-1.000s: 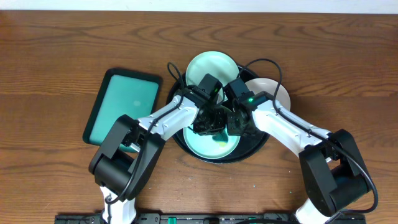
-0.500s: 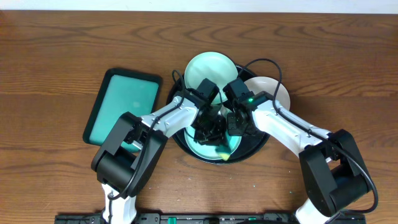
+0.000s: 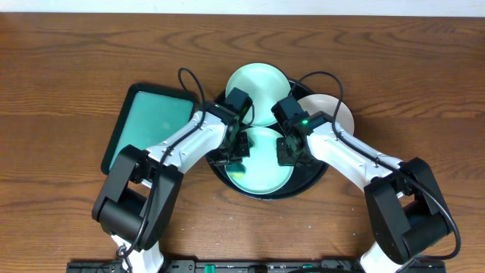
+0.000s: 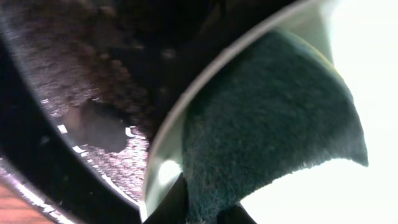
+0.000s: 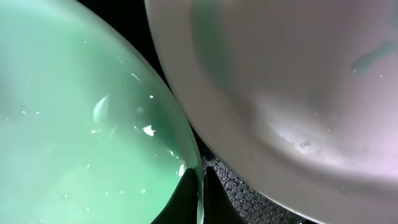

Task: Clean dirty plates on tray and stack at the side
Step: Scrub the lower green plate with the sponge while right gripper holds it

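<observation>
Clamped in L gripper: dark-green scrub pad, flat against left edge of front plate, yellow-green side visible from overhead. Pinched shut w/ R gripper: same plate's right rim, fingertips either side of it. Inside black tray: that mint front plate. Over tray's far rim: rear mint plate. At right rim, just beside front plate: white plate. Left on table: teal tray.
</observation>
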